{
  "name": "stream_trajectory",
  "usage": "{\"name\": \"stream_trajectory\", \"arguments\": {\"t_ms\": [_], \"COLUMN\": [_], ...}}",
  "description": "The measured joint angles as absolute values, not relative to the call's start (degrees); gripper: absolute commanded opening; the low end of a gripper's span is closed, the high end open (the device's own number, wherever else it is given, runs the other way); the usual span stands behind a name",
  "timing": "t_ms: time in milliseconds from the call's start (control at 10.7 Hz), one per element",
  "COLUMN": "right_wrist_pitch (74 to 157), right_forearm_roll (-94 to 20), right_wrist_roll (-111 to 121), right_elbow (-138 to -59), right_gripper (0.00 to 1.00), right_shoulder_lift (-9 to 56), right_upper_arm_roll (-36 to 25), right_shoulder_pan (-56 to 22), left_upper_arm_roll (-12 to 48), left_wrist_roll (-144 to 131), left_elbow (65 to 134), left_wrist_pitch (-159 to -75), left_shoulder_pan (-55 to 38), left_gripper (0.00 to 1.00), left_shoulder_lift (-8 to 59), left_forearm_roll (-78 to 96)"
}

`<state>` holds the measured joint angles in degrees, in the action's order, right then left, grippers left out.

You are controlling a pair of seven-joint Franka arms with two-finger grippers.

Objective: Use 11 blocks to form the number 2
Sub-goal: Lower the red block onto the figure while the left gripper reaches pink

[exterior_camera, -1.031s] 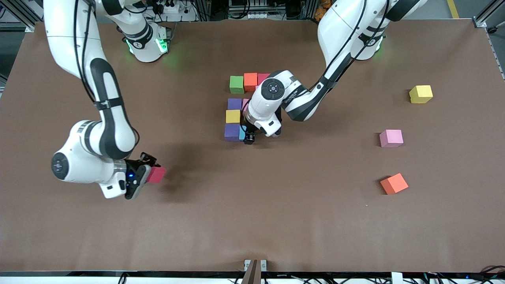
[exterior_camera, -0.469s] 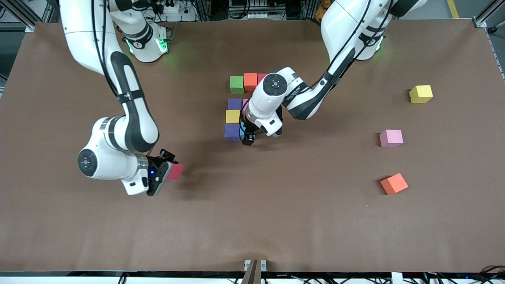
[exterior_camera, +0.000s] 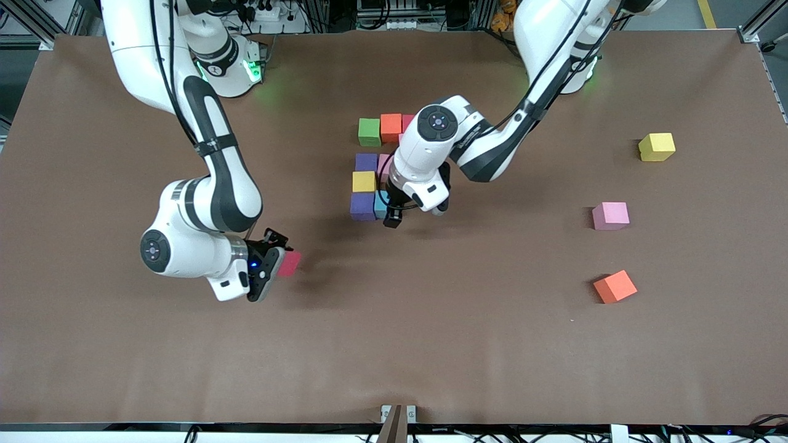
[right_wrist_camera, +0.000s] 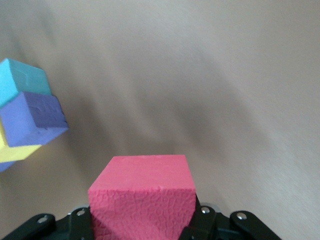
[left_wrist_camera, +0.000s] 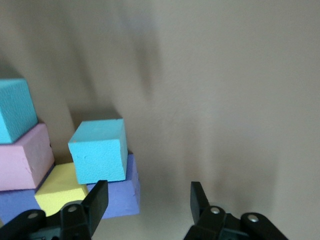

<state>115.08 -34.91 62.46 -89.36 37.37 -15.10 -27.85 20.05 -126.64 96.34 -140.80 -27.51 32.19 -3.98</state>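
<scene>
Several blocks form a cluster mid-table: green [exterior_camera: 369, 131], orange [exterior_camera: 391, 127], purple [exterior_camera: 365, 162], yellow [exterior_camera: 363, 181], a second purple [exterior_camera: 362, 206] and light blue [exterior_camera: 381, 204]. My left gripper [exterior_camera: 392, 220] is open and empty, well above the table beside the light blue block [left_wrist_camera: 98, 151]; its fingers [left_wrist_camera: 97, 197] stand apart from it. My right gripper [exterior_camera: 274, 266] is shut on a red block [exterior_camera: 289, 263], held over bare table toward the right arm's end of the cluster. The red block [right_wrist_camera: 142, 197] is at the bottom middle of the right wrist view.
Three loose blocks lie toward the left arm's end: yellow [exterior_camera: 657, 147], pink [exterior_camera: 610, 216] and orange [exterior_camera: 615, 287]. A pink block [left_wrist_camera: 22, 157] and a second light blue one [left_wrist_camera: 15, 110] also sit in the cluster. The table [exterior_camera: 431, 344] is brown.
My right arm has carried the red block toward the cluster. My left gripper has drawn slightly away from the light blue block, which now shows more.
</scene>
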Motion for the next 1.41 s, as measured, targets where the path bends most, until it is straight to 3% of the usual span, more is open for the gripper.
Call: {"name": "stream_trajectory", "arguments": {"t_ms": [281,469,562,1031,1406], "right_wrist_pitch": [116.09,119.95,121.33,121.76,120.83], "right_forearm_roll": [-35.73,-35.75,-35.75,-35.65,-30.14], "right_wrist_roll": [61.83,60.00,59.69,58.98,53.29], "right_elbow": [-88.63,-88.19,-88.08,-84.64,-80.01], "right_gripper": [0.25,0.12,0.01,0.00,0.00], "right_shoulder_lift": [37.36,37.38,37.44,38.12,40.97], "right_upper_arm_roll": [-14.67,-14.62,-14.60,-14.56,-13.20], "right_shoulder_pan": [-32.37,-37.36,-39.71,-45.84,-50.95], "left_upper_arm_roll": [19.97,19.90,19.85,19.78,19.74], "left_wrist_roll": [-117.32,-108.49,-103.20,-79.73,-62.71], "left_elbow": [96.23,94.61,92.71,85.81,85.24], "left_wrist_pitch": [-135.78,-130.95,-127.86,-115.15,-108.89], "left_shoulder_pan": [-24.87,-22.38,-20.60,-14.98,-13.50], "left_gripper": [0.75,0.75,0.75,0.76,0.76], "left_shoulder_lift": [28.29,26.64,26.20,24.69,21.13], "left_forearm_roll": [-4.02,-4.05,-4.05,-5.04,-12.85]}}
